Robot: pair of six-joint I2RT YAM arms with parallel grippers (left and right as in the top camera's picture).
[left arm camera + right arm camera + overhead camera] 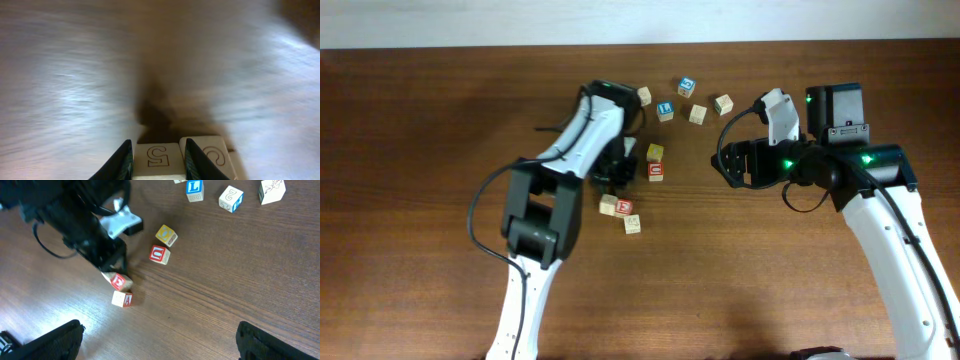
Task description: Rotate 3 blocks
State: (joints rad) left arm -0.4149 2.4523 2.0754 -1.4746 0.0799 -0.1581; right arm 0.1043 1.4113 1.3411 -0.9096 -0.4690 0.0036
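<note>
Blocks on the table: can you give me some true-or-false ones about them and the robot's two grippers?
1. The left gripper has a finger on each side of the 5 block. True.
2. The right gripper is holding a block. False: it is wide open with nothing in it.
3. The yellow block lies next to the red U block. True.
4. The L block is red. False: its face is blue.
5. The 5 block stands all alone. False: the C block sits right beside it.
</note>
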